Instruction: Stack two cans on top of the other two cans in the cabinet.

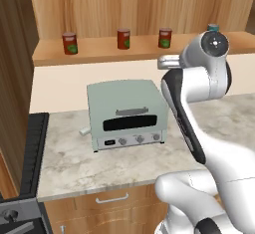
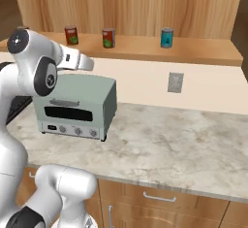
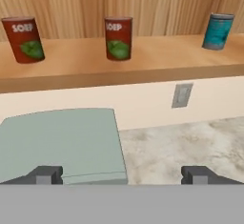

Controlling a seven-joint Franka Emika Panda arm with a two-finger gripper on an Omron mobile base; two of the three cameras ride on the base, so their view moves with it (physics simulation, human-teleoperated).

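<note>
Three red cans with green label patches stand apart along the open shelf of the wooden cabinet (image 1: 99, 54): one at the left (image 1: 69, 43), one in the middle (image 1: 123, 39), one to the right (image 1: 165, 38). Farthest right stands the teal-blue can (image 2: 167, 38), half hidden behind my arm in the left base view. The hand view looks at two of the red cans (image 3: 24, 39) (image 3: 118, 38) and the teal-blue can (image 3: 218, 31). My gripper (image 3: 122, 174) is open and holds nothing. It hangs above the toaster oven, below the shelf and well short of it.
A pale green toaster oven (image 1: 127, 113) sits on the marble counter (image 2: 164, 144) under the shelf. A wall outlet (image 2: 175, 82) is on the cream backsplash. Drawers with metal handles (image 2: 160, 198) run under the counter. A dark stove edge (image 1: 32, 148) borders the counter's left.
</note>
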